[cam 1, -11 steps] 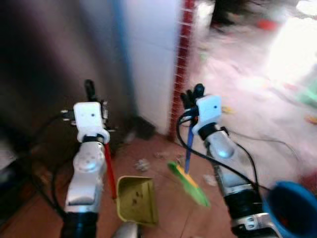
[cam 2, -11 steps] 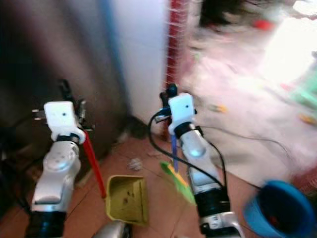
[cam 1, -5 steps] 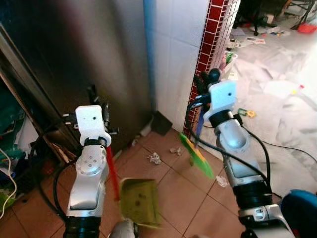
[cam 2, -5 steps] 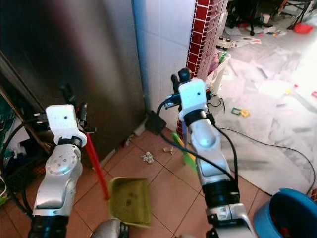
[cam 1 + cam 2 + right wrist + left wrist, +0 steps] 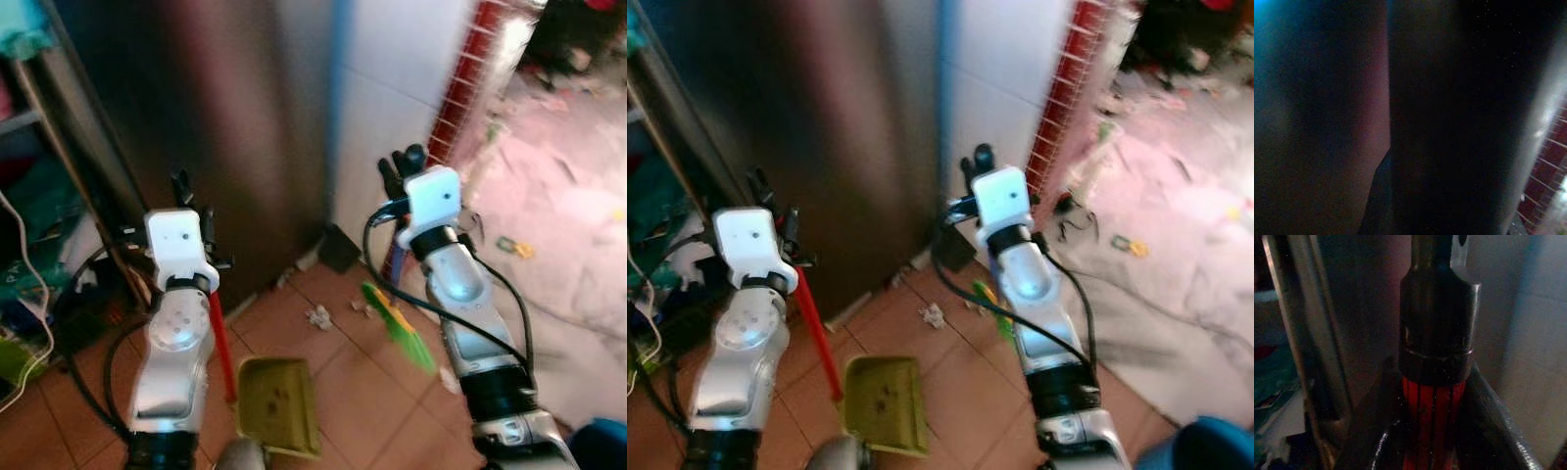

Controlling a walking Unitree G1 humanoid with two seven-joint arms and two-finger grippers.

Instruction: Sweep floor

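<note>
My left gripper (image 5: 186, 191) is raised at chest height and shut on the red handle (image 5: 221, 345) of a yellow-green dustpan (image 5: 277, 406), which hangs low over the tile floor. In the left wrist view the red handle (image 5: 1434, 417) with its black cap sits between my fingers (image 5: 1491, 417). My right gripper (image 5: 400, 166) is shut on the broom handle, and the green broom head (image 5: 400, 325) hangs below it above the tiles. Crumpled paper scraps (image 5: 318, 315) lie on the floor between dustpan and wall. The right wrist view is too dark to read.
A tall dark metal cabinet (image 5: 216, 117) stands straight ahead, a white tiled wall and a red tiled pillar (image 5: 468, 83) to its right. A small black object (image 5: 340, 248) sits at the wall base. Cables and clutter (image 5: 24, 323) lie left; a blue bin (image 5: 602, 443) stands at lower right.
The camera has swung left, bringing the shelf and cables into sight. Both arms keep their hold; the broom head has swung slightly and the picture is blurred again.
</note>
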